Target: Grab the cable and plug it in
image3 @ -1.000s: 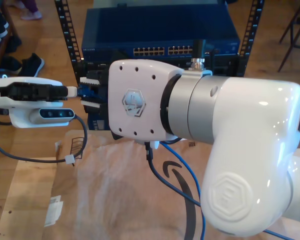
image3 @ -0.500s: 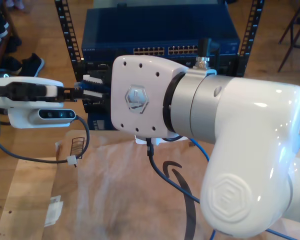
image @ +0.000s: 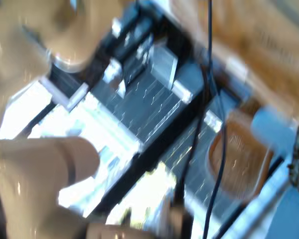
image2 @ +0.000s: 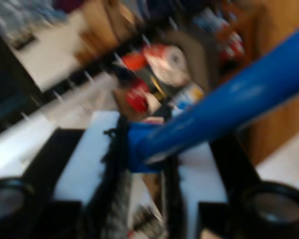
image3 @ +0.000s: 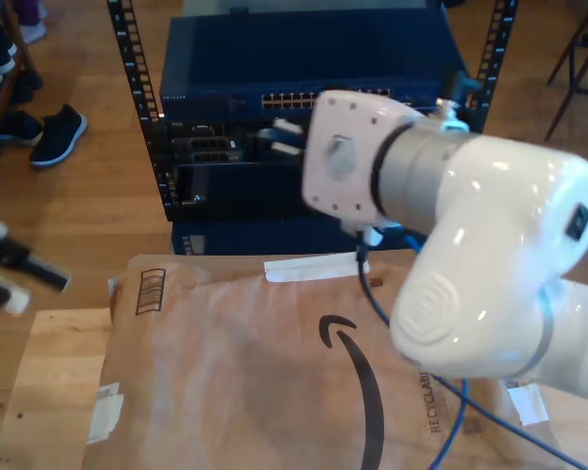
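Second pincer: my second pincer [image2: 139, 167] is pressed onto the cable [image2: 214, 109]. The blue line's end sits between the dark jaws, and the rest rises away from them at a slant. The picture is blurred.
First pincer: I cannot tell whether my first pincer is spread or pressed together. The first wrist view is smeared and shows metal rack gear [image: 144, 99] with a thin dark lead [image: 209, 74] crossing it.
Cable, exterior view: the blue line [image3: 449, 416] drops from under the wrist of the large white arm [image3: 470, 245] and trails over the brown paper [image3: 225, 382] toward the lower edge. Its upper stretch is hidden behind that arm.
Large white arm: it fills the exterior view's right. Its white-tipped fingers [image3: 286, 128] are held close in front of the dark blue rack unit [image3: 225, 59], just below the row of ports. This is the second arm.
Other arm: a blurred tool end [image3: 10, 274] is at the exterior view's left edge, well apart from the rack.
Bench: the wooden bench [image3: 49, 392] carries the brown paper, with a strip of white tape [image3: 309, 266] at the paper's far edge.
Floor: a dark shoe [image3: 54, 132] lies at the exterior view's upper left.
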